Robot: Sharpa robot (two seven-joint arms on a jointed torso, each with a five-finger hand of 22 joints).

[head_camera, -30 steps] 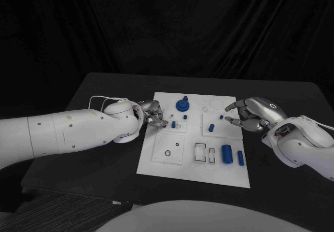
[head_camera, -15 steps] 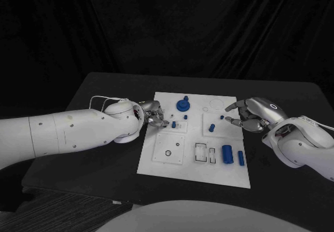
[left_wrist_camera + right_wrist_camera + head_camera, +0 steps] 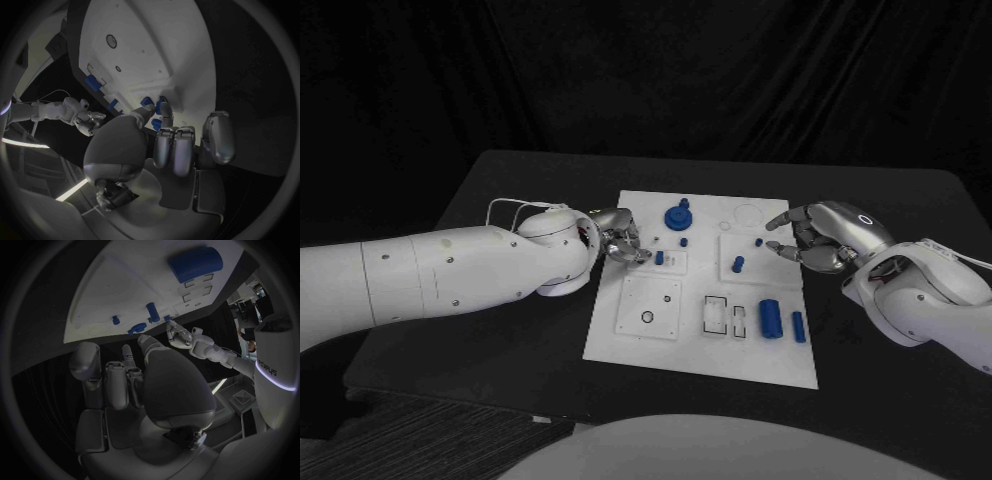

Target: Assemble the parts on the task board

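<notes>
Over the last second almost nothing has shifted: the left hand (image 3: 620,240) stays at the left edge of the board (image 3: 639,345), about mid-way along its far half, and the right hand (image 3: 812,238) stays at the board's right edge, level with it. The only visible difference is at the left fingertips, where the small peg (image 3: 659,258) now stands just clear of them, upright in the square block beside the left hand; whether the fingers touch it cannot be told from the head view. In the left wrist view the left hand's fingers (image 3: 175,150) are curled in with their tips close to the board edge and blue parts just beyond them, but whether anything is pinched cannot be told. The right hand's fingers (image 3: 125,377) are curled in and seem to hold nothing, hanging above the table beside the board. The other parts lie as before: the knob (image 3: 679,216) stands at the far middle of the board, a tiny stud (image 3: 759,242) and a short peg (image 3: 738,264) sit in the right middle, and the large cylinder (image 3: 770,317) with a thin pin (image 3: 799,327) to its right lies in the near right. The stillness suggests a fine seating of the small peg is in hand or just finished, with the right-side parts not yet placed; most of the task seems left.
</notes>
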